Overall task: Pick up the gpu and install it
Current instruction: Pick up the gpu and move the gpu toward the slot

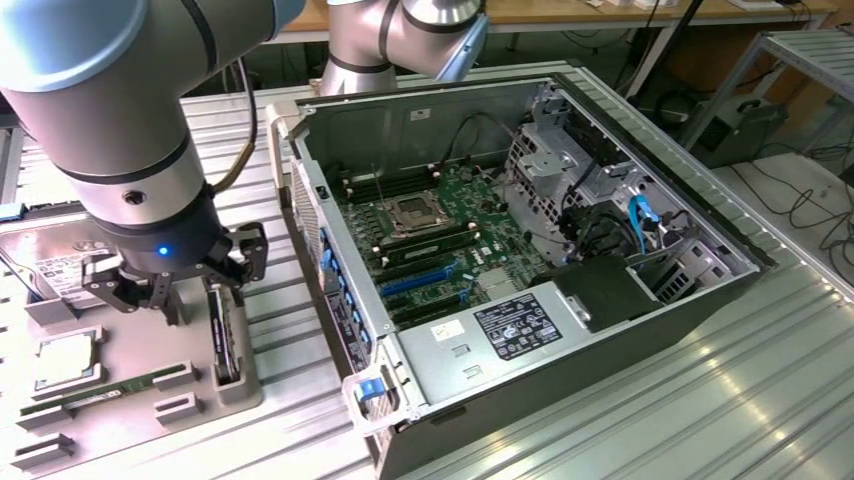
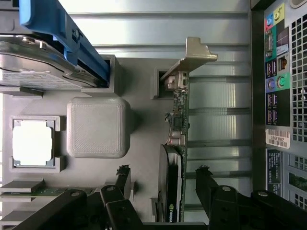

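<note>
The gpu (image 1: 223, 340) stands on its long edge in a slot of the grey tray (image 1: 134, 430), left of the open computer case (image 1: 534, 330) in the exterior view. In the wrist view the gpu (image 2: 178, 120) shows edge-on: green board, black fan, and a silver bracket at the far end. My gripper (image 1: 187, 290) hangs just above the tray. The gripper (image 2: 163, 177) is open, its black fingers (image 2: 204, 178) on either side of the card's fan end with gaps between them and the card. The motherboard (image 1: 427, 240) with blue slots (image 1: 420, 282) lies exposed inside the case.
The tray (image 2: 139, 96) also holds a processor (image 2: 32, 142), a narrow green memory stick (image 2: 29, 191), a hard drive (image 2: 38, 62) in a blue carrier, and a grey block (image 2: 98, 127). The case's rear panel (image 2: 280, 96) is close beside the gpu. The ribbed metal table (image 1: 747, 380) extends around the case.
</note>
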You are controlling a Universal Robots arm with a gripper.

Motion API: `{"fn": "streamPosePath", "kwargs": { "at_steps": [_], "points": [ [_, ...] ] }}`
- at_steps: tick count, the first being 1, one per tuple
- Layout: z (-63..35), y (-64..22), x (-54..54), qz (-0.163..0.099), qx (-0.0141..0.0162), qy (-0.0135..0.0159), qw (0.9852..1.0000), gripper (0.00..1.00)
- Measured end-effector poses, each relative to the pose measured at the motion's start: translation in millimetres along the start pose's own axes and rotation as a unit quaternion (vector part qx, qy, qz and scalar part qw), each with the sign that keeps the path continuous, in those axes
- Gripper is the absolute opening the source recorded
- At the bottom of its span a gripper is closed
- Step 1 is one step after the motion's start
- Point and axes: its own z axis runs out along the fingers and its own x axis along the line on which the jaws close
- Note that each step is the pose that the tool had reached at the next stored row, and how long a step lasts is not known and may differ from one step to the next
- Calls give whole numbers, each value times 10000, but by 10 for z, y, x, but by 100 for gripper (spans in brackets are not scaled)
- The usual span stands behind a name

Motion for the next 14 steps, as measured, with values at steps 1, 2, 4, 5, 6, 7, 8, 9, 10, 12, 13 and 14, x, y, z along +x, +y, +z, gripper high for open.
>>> {"fn": "streamPosePath", "kwargs": {
  "at_steps": [1, 2, 4, 5, 6, 7, 8, 9, 10, 12, 13, 14],
  "points": [
    [4, 0, -9, 2, 0, 3, 10000, 66],
    [9, 0, -22, 11, 0, 23, 10000, 66],
    [20, -1, -37, 26, 1, 85, 10000, 66],
    [25, -1, -40, 33, 3, 125, 9999, 66],
    [29, -1, -42, 38, 4, 166, 9999, 66],
    [31, -1, -43, 41, 5, 190, 9998, 66],
    [33, -1, -43, 42, 5, 205, 9998, 66],
    [36, -1, -42, 43, 6, 210, 9998, 66],
    [40, -2, -42, 43, 6, 210, 9998, 66],
    [50, -3, -43, 42, 5, 210, 9998, 66],
    [56, -4, -43, 42, 5, 210, 9998, 66],
    [62, -4, -43, 42, 5, 210, 9998, 66]
  ]
}}
